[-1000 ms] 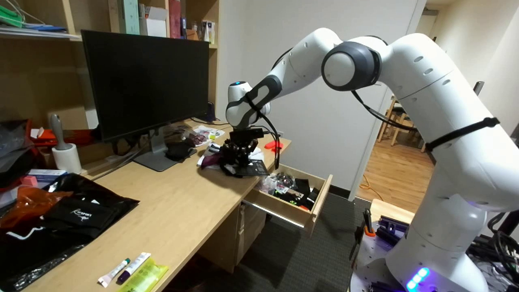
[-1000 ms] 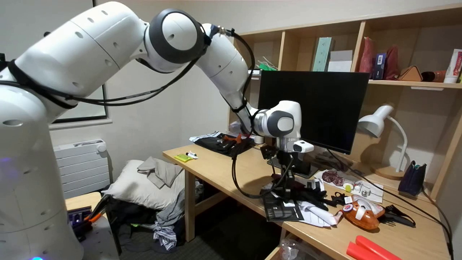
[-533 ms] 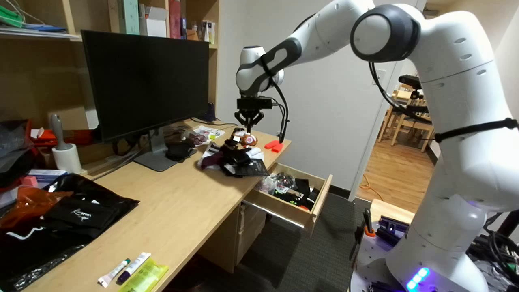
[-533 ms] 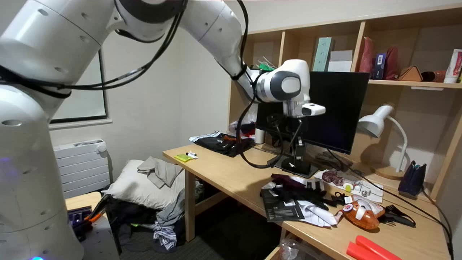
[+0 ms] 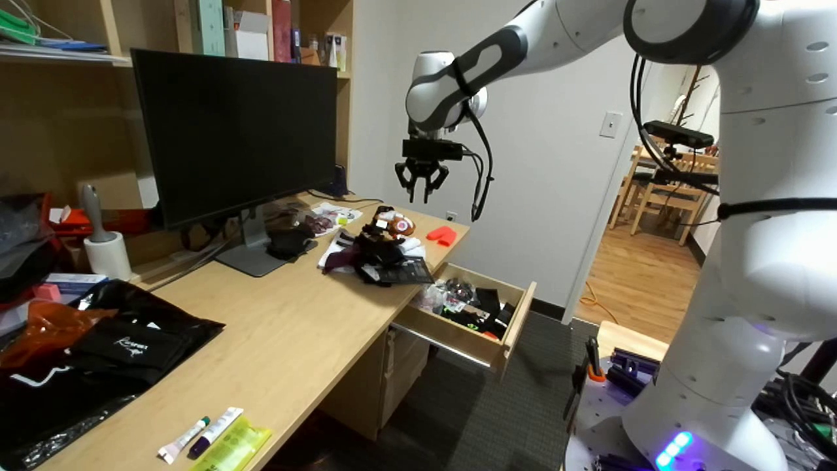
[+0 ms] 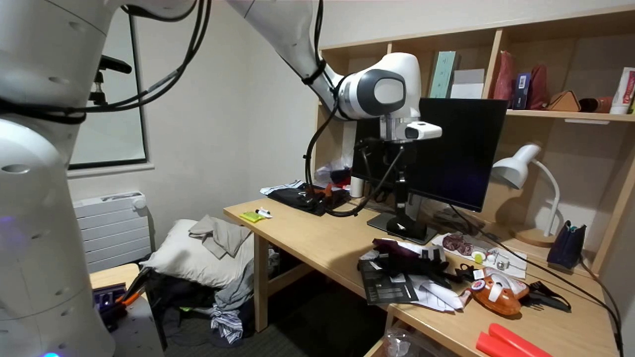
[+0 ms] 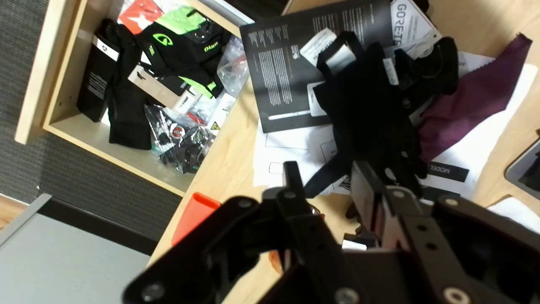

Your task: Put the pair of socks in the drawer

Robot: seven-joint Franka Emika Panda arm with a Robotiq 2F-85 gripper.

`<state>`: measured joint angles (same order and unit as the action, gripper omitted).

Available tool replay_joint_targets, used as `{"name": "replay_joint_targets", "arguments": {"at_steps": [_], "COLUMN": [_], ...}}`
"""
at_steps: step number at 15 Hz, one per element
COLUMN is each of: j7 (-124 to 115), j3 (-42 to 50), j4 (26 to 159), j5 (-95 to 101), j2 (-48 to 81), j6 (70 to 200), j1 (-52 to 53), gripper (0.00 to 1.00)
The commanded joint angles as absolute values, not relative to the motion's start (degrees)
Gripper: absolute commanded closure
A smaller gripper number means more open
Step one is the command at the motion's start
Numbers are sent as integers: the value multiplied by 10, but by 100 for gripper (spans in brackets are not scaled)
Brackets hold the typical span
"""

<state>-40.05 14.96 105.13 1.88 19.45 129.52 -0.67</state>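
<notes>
In an exterior view my gripper (image 5: 419, 195) hangs high, spread, with nothing in it. In an exterior view the cloth pile (image 6: 412, 267) sits to its lower left. In my wrist view the socks may be the black cloth (image 7: 367, 105), upper centre, its length roughly crossing my closing line, or the black strip (image 7: 122, 97) inside the drawer (image 7: 46, 67), upper left; I cannot tell.

Black-green item (image 7: 175, 59): "GIRO". Paper (image 7: 485, 135): "MODEL". White card (image 7: 415, 25): "GORETE", rest unclear.
</notes>
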Motion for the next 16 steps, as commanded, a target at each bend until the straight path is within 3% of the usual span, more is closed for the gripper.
{"name": "replay_joint_targets", "arguments": {"at_steps": [1, 4, 5, 6, 9, 11, 16], "j7": [-436, -458, -432, -434, -434, -434, -405], "j3": [139, 140, 136, 135, 135, 136, 108], "j4": [1034, 979, 1028, 1019, 1018, 1018, 843], "j5": [21, 34, 25, 26, 25, 26, -26], "j2": [231, 299, 251, 265, 267, 263, 421], "j6": [1292, 1279, 1294, 1295, 1296, 1296, 1181], "j1": [-15, -8, -14, -13, -13, -14, -52], "gripper": [32, 13, 6, 25, 6, 1, 0]}}
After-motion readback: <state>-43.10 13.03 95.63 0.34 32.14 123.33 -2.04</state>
